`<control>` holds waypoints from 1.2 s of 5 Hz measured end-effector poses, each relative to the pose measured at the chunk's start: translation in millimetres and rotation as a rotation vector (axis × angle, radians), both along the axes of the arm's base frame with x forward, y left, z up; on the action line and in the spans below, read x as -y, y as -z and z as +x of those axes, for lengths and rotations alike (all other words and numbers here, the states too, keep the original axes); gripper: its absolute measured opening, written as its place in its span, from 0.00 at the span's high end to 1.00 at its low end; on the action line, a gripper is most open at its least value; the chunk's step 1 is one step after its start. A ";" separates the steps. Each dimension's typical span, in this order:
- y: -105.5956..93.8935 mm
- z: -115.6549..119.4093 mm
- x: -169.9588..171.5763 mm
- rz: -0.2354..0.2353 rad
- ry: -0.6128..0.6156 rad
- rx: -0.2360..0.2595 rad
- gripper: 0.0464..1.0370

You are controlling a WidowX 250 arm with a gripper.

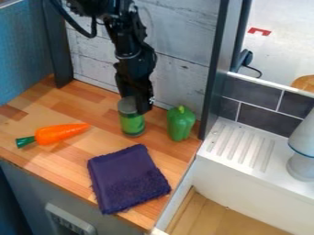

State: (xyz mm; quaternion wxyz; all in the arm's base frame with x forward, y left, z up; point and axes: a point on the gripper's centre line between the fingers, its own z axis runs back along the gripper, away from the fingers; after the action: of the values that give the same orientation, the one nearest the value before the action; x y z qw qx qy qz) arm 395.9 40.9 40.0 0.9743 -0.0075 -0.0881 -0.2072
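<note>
The black gripper (143, 102) hangs down from the top of the view at the upper part of a green can (132, 124) with a grey lid. The can stands upright on the wooden counter, and the gripper overlaps its upper right side. Just right of the can, a green bell pepper (181, 123) stands upright. An orange toy carrot (61, 133) with a green end lies to the left. In front of the can, a dark purple cloth (127, 179) is spread on the counter.
The wooden counter (36, 112) ends at a front edge. A whitewashed board wall (178, 64) rises behind the arm, with dark posts on both sides. At right are a white sink ledge (239, 147) with grooves and a grey-white object (302, 153).
</note>
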 end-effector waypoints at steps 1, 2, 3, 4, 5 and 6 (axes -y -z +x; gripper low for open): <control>-1.7 4.5 -1.6 0.008 0.002 0.013 0.13; -4.7 5.3 -1.6 0.007 0.003 0.008 0.03; -4.9 5.0 -1.7 0.008 0.004 0.005 0.03; -6.7 4.9 -1.0 0.003 -0.005 0.007 0.04; -28.5 7.7 -0.4 0.002 -0.010 0.059 0.04; -46.6 2.6 0.6 0.004 -0.016 0.101 0.04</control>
State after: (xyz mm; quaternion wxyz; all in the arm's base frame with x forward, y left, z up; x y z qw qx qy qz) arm 398.6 40.3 86.5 0.9703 0.0055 -0.1366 -0.1996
